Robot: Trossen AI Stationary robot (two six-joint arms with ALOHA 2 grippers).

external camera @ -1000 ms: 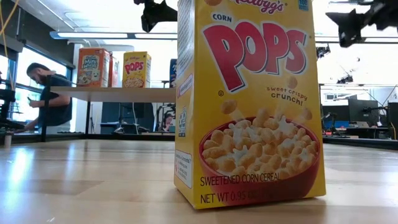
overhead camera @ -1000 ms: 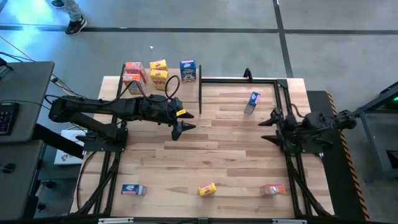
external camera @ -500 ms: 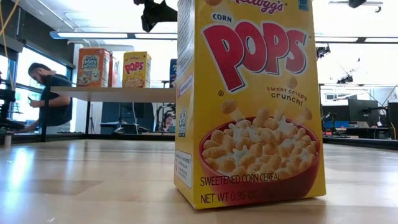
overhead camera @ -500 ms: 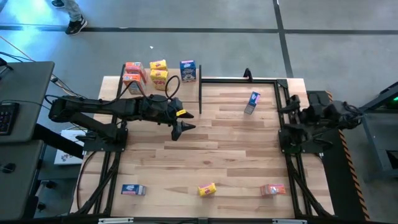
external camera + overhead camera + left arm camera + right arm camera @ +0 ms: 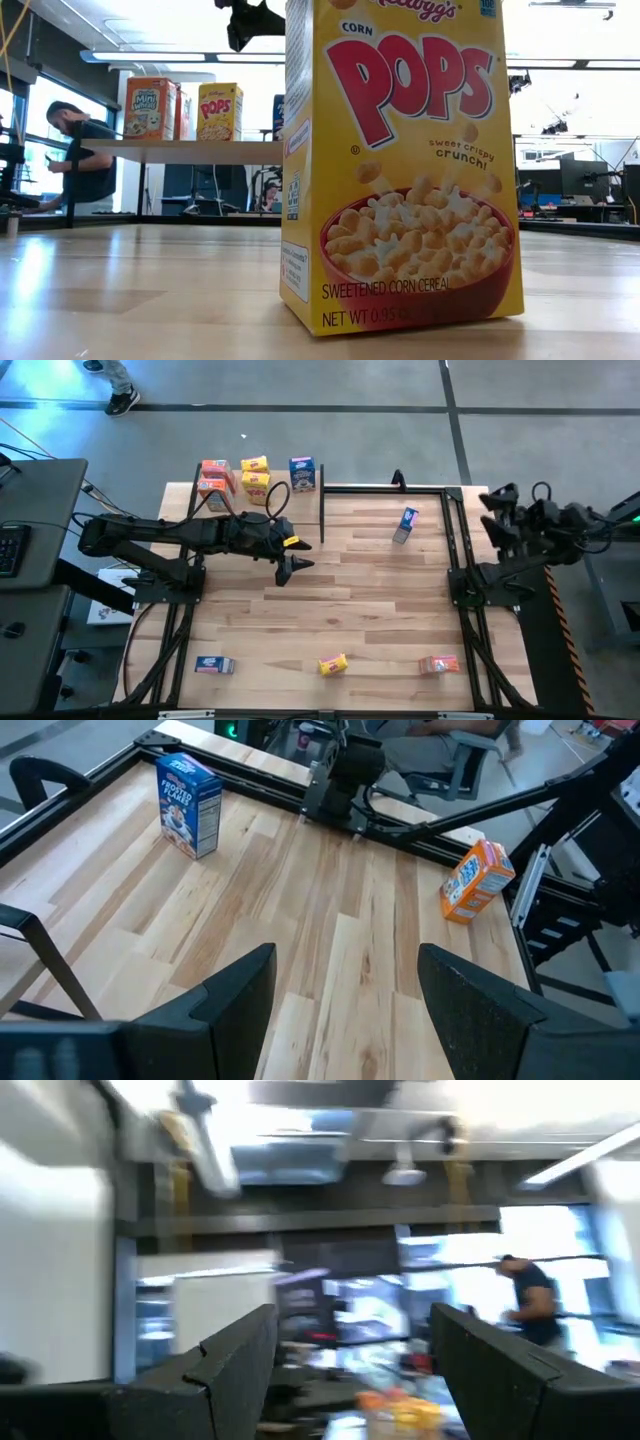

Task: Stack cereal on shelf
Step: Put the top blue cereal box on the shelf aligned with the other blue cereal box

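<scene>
Five cereal boxes stand on the shelf (image 5: 185, 502) at the table's far left: two orange-red (image 5: 213, 478), two yellow (image 5: 256, 474) and one blue (image 5: 302, 472). A blue box (image 5: 406, 523) stands upright on the tabletop toward the far right. Along the near edge lie a blue box (image 5: 213, 665), a yellow box (image 5: 332, 664) and an orange-red box (image 5: 438, 664). My left gripper (image 5: 292, 568) hangs open above the table's middle, holding nothing. My right gripper (image 5: 492, 508) is open, raised beyond the table's right edge, facing the room.
Thin black frame posts (image 5: 322, 515) border the shelf and the tabletop's far and right sides. The yellow box (image 5: 400, 165) fills the low view. A person (image 5: 85, 150) sits in the room behind the shelf. Bare planks (image 5: 330, 910) lie between my left gripper and the upright blue box (image 5: 190, 802).
My right gripper has drawn back from above the table's right part toward and past the right edge, rising and tipping upward until its camera faces the room. It has left the low view. My left arm and all the boxes have kept still.
</scene>
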